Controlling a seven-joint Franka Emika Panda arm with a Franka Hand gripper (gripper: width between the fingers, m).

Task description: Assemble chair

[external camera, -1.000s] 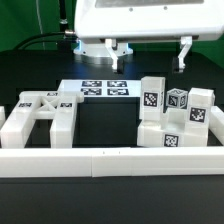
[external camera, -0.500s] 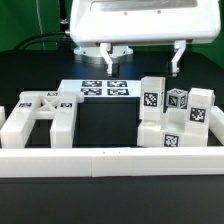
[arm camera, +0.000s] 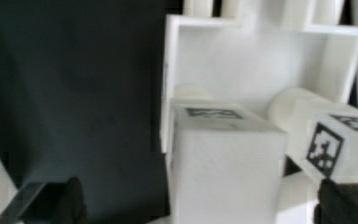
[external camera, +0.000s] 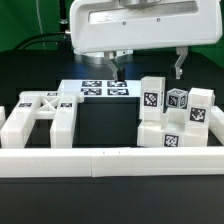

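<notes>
Several chair parts [external camera: 165, 135] carry black-and-white square tags [external camera: 152, 100]; end effector [external camera: 148, 72] spread wide

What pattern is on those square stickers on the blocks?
Black-and-white marker tags, clearest in the exterior view.

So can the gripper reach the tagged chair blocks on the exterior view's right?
Probably yes. The gripper hangs above the chair blocks with its fingers open and nothing between. The blocks sit packed together, so slipping a finger beside one may be tight.
</notes>
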